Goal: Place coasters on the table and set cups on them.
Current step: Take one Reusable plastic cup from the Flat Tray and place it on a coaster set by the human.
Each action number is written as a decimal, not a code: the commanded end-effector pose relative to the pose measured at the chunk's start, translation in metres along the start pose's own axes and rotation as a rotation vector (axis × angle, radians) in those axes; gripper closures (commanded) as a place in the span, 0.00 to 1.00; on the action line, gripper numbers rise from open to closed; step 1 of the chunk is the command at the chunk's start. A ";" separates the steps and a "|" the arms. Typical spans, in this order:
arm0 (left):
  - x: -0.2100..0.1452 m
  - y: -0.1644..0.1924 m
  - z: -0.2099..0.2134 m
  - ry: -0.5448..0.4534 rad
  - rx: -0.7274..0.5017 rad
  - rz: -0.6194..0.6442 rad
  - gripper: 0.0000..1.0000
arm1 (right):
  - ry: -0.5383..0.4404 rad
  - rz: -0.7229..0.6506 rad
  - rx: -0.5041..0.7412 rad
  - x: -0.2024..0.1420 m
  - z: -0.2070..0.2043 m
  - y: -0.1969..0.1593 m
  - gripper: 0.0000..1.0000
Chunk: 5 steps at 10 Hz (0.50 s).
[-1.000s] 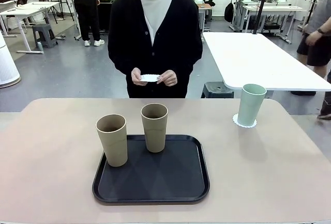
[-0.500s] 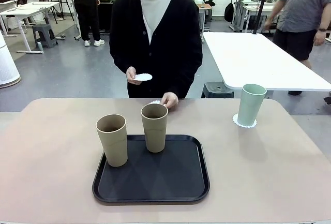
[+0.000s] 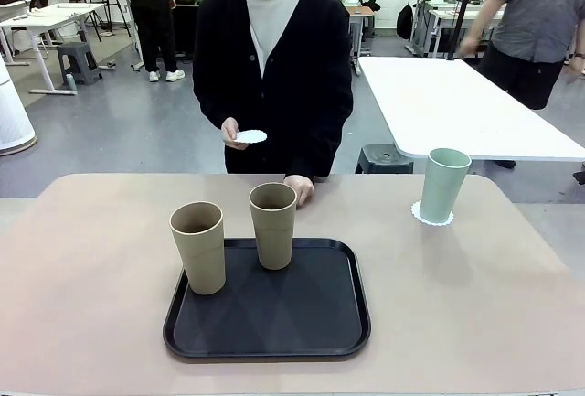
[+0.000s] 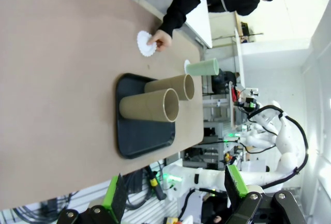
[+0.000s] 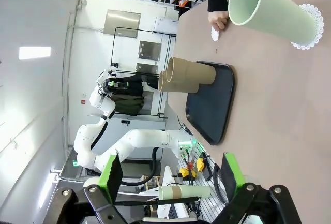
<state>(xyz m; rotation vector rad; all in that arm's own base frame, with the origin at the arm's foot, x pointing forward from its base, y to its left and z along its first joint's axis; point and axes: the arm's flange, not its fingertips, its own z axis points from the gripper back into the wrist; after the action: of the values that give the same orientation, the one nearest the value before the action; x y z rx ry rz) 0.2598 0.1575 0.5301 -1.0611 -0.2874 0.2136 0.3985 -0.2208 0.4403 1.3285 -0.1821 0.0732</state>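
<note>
The fresh coaster [image 4: 145,43] lies flat on the bench [image 3: 91,268], just past the far edge of the black tray [image 3: 311,323], with the person's lowered hand [image 4: 161,40] touching its edge. In the front view it is hidden behind the farther tan cup [image 3: 273,227], which stands upright on the tray, directly between us and the coaster. The nearer tan cup [image 3: 198,250] stands upright beside it, toward our left, at the tray's left edge. We judge the farther tan cup to be the one due for this coaster. It would be gripped by its upright wall and carried a short way from us, over the tray's rim.

The spare coaster [image 3: 251,136] rests in the person's raised hand [image 3: 231,131], well above the bench. Off to our right, the mint cup [image 3: 445,184] stands upright on the mint cup's coaster [image 3: 420,215], and that pair looks done.

The left pincer [image 4: 175,193] has its jaws wide apart with nothing between them. It hangs well back from the tray, with both tan cups ahead of it. The right pincer [image 5: 170,175] is likewise spread and empty, with the mint cup nearest and the tan cups beyond. We therefore judge the left arm better placed for the tan cups, coming in from the side, across the cup's vertical axis.
</note>
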 end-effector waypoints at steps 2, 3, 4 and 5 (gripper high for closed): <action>0.000 -0.001 0.002 0.001 -0.015 -0.010 0.00 | -0.003 0.000 0.000 0.000 0.001 0.000 0.00; 0.000 -0.001 0.002 0.001 -0.015 -0.010 0.00 | -0.003 0.000 0.000 0.000 0.001 0.000 0.00; 0.000 -0.001 0.002 0.001 -0.015 -0.010 0.00 | -0.003 0.000 0.000 0.000 0.001 0.000 0.00; 0.000 -0.001 0.002 0.001 -0.015 -0.010 0.00 | -0.003 0.000 0.000 0.000 0.001 0.000 0.00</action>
<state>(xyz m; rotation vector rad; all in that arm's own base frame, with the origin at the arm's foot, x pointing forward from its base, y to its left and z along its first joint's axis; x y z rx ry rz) 0.2598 0.1575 0.5301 -1.0611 -0.2874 0.2136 0.3984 -0.2208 0.4403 1.3285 -0.1821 0.0732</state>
